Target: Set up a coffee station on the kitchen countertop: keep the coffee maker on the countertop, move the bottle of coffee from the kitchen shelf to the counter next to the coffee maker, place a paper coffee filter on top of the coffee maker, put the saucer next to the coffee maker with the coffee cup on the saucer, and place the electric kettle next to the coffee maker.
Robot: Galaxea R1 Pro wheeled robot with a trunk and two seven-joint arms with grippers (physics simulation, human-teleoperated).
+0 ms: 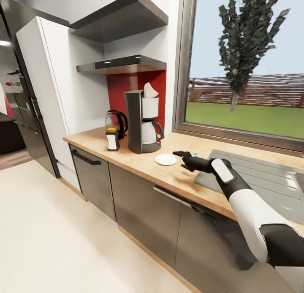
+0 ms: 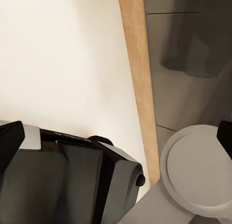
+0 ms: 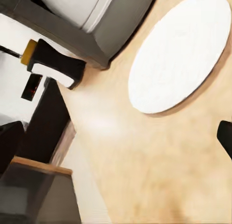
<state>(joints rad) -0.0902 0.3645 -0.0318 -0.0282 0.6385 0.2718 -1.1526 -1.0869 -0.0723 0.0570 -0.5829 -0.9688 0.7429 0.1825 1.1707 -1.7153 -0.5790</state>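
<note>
On the countertop [image 1: 139, 166] you have one coffee maker [image 1: 141, 122], one paper filter [image 1: 150, 90], one kettle [image 1: 117, 123], one bottle of coffee [image 1: 112, 139] and one saucer [image 1: 166, 159]; you have one small white object [image 1: 195, 153] near the sink [image 1: 270, 179], too small to identify.

- Coffee maker: upright, toward the back of the countertop in front of the red wall panel [image 1: 120, 92], its glass jug and handle facing the window [image 1: 249, 65].
- Paper filter: white, standing on top of the coffee maker, tip upward.
- Kettle: dark, upright, touching or just beside the coffee maker on the side away from the window, near the countertop's far end.
- Bottle of coffee: upright, long axis vertical, in front of the kettle toward the front edge; white label, no readable writing.
- Saucer: flat, just beside the coffee maker's base on the window side, mid-depth.

No brand or text is legible anywhere you look.

Your right gripper [image 1: 182, 160] hangs over the countertop just beside the saucer, fingers spread and holding nothing. In the right wrist view the saucer [image 3: 179, 52] lies ahead of it. The left wrist view shows floor [image 2: 63, 64] and a round grey part of the robot [image 2: 198, 171]; you cannot tell that gripper's state.
</note>
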